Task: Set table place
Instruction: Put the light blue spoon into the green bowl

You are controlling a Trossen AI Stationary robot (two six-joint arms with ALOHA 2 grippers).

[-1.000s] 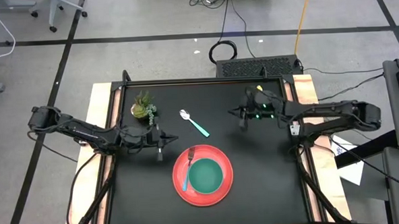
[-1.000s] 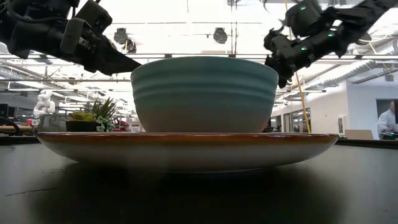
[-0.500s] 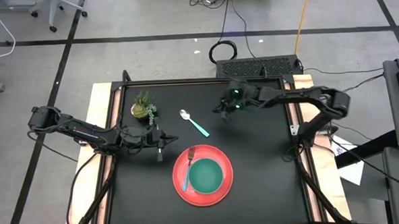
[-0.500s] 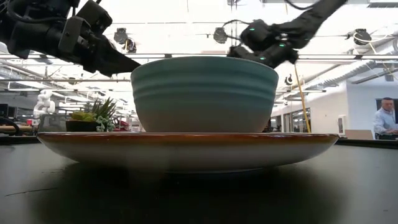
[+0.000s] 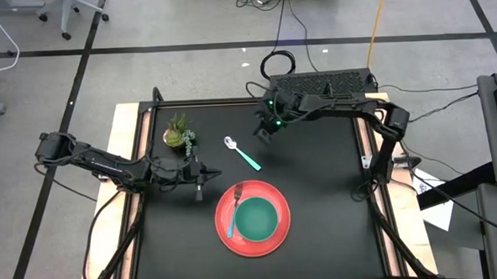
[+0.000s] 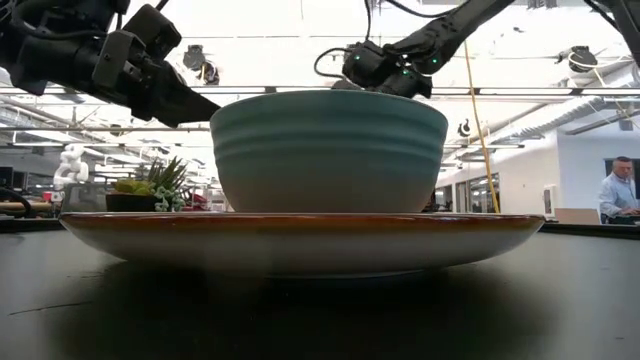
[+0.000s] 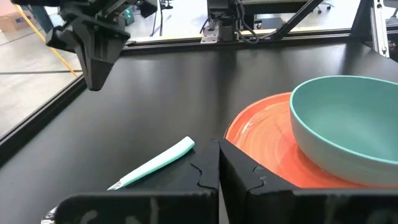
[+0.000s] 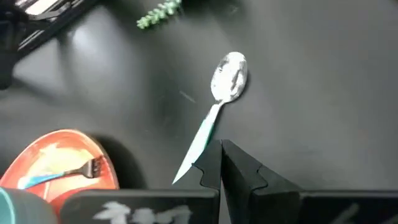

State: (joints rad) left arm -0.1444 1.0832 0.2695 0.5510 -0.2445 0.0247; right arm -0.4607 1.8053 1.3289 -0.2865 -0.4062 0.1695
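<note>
Bright overhead light, glare on plate (image 7: 261,134), blurred spoon (image 8: 214,115)

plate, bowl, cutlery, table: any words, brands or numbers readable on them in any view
None can be read.
Red plate: no markings show.
Teal bowl: only plain ridges.
Spoon and fork: no stamp visible.
Black table: bare, no labels.

Teal bowl (image 6: 329,150) sits on plate (image 6: 300,240); both arms seemingly above.

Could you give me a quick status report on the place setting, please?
Right gripper shut, above spoon. Left gripper shut, beside plate. Fork on plate.
</note>
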